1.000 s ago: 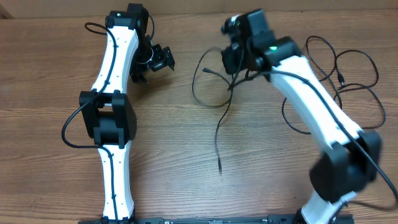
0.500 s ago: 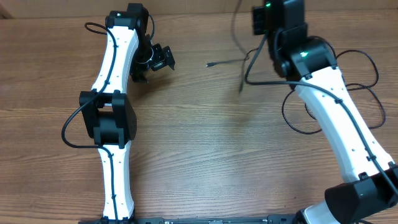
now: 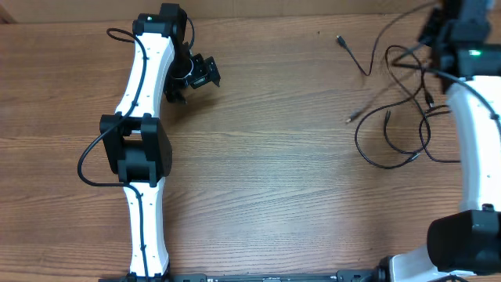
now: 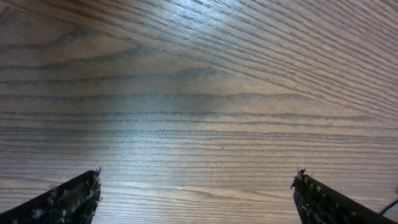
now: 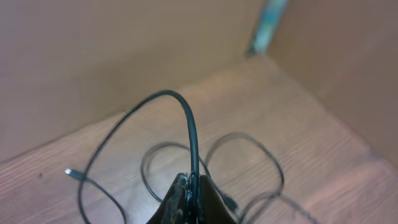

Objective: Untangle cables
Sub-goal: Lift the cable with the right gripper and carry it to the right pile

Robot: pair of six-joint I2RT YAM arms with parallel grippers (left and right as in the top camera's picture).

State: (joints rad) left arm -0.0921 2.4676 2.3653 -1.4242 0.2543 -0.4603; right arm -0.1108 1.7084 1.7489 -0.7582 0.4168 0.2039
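Note:
Thin black cables (image 3: 399,102) lie in loose loops on the wooden table at the far right, with plug tips at the upper middle right (image 3: 341,39) and middle right (image 3: 351,119). My right gripper (image 5: 193,183) is shut on one black cable (image 5: 186,118), which arches up out of the jaws over more loops on the table; in the overhead view its head (image 3: 462,35) is at the top right corner. My left gripper (image 4: 196,186) is open and empty over bare wood; overhead it (image 3: 205,74) sits at the upper left.
The brown wooden table (image 3: 266,180) fills the view. A cardboard-coloured wall (image 5: 93,56) rises behind the right gripper, with a corner at the right. The left arm (image 3: 145,149) stretches up the left side.
My right gripper has swung from the upper middle to the top right corner, dragging the held cable with it; the cable's free ends now trail at the upper right. The left arm has not moved.

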